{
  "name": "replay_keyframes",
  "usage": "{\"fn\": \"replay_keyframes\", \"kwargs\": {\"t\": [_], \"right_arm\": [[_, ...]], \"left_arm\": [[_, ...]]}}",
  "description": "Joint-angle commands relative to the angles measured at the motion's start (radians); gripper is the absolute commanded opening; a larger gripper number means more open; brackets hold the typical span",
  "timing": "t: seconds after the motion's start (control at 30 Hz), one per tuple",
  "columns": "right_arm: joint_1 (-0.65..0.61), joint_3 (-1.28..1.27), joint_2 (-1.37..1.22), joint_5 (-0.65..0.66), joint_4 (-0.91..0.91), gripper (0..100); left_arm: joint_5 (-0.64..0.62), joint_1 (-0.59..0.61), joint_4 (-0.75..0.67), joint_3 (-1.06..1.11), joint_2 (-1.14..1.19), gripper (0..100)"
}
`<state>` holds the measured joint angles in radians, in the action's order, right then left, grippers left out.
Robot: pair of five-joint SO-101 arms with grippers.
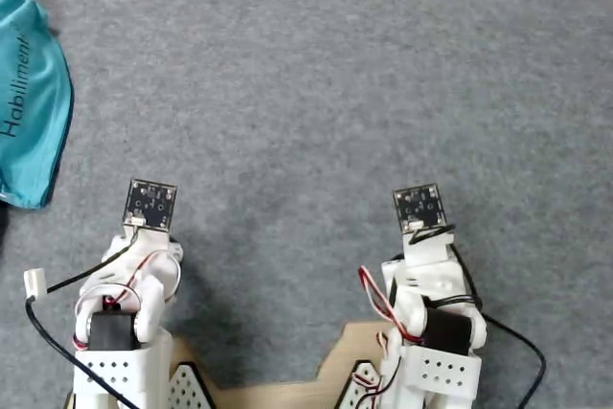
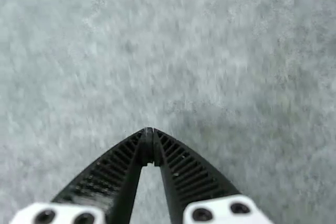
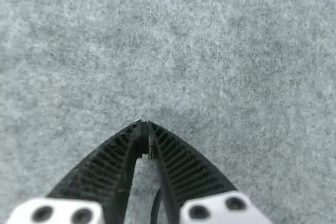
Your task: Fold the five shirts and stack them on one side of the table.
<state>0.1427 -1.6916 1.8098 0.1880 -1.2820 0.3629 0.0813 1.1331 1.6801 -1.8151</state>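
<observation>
One teal shirt (image 1: 29, 93): it lies in a rounded heap on the felt at the far left edge of the high view, partly cut off by the frame. Black lettering runs along it and a strip of red trim shows at its upper corner. Whether it is folded I cannot tell.
Table (image 1: 335, 74): grey felt covers it from side to side.
Loose white plug (image 1: 35, 284): it sits on the end of a black cable, just beside the arm nearer the shirt.
Arm nearer the shirt (image 1: 129, 284): white, it is folded low over its base at the near edge, with its small black wrist board (image 1: 151, 204) pointing up the table. It is well apart from the shirt. The high view shows it is the left arm.
Left gripper (image 2: 148, 132): in the left wrist view its black ribbed fingers meet at the tips. It is closed on nothing and hangs over bare felt.
Wooden board (image 1: 287, 395): it shows at the near edge, between the two bases.
Other arm (image 1: 431, 284): white with a black motor and red and black wires, in the same low pose, with its wrist board (image 1: 420, 208) also pointing up the table.
Right gripper (image 3: 145, 125): in the right wrist view its fingertips touch. It is closed and holds nothing, with grey felt beneath.
</observation>
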Motion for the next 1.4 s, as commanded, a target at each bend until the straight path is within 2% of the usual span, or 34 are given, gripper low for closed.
{"fn": "replay_keyframes", "kwargs": {"t": [0.0, 0.17, 0.3, 0.47, 0.77, 0.9, 0.97, 1.13, 1.37], "right_arm": [[-0.012, 0.001, 0.041, -0.002, -0.006, 0.6], [-0.008, 0.004, 0.042, 0.000, -0.005, 0.6], [-0.008, 0.039, 0.042, 0.000, 0.041, 0.6], [-0.012, 0.173, 0.042, 0.000, 0.060, 0.8], [-0.015, 0.449, 0.030, 0.005, 0.054, 0.8], [-0.030, 0.562, -0.045, 0.002, -0.003, 0.9], [-0.062, 0.650, -0.128, -0.003, -0.046, 0.9], [-0.130, 0.967, -0.427, -0.117, -0.123, 0.9], [-0.269, 1.417, -0.858, -0.258, -0.187, 0.9]], "left_arm": [[0.003, -0.009, 0.057, 0.009, -0.005, 2], [0.008, 0.000, 0.054, -0.002, -0.007, 2], [0.011, 0.040, -0.011, -0.061, -0.007, 2], [0.003, 0.227, -0.126, -0.204, -0.007, 2], [-0.005, 0.585, -0.167, -0.488, -0.001, 2], [-0.150, 0.720, -0.170, -0.637, 0.004, 2], [-0.161, 0.743, -0.170, -0.707, 0.035, 2], [-0.161, 0.760, -0.170, -0.908, 0.271, 2], [-0.183, 0.936, -0.109, -1.306, 0.771, 2]]}}
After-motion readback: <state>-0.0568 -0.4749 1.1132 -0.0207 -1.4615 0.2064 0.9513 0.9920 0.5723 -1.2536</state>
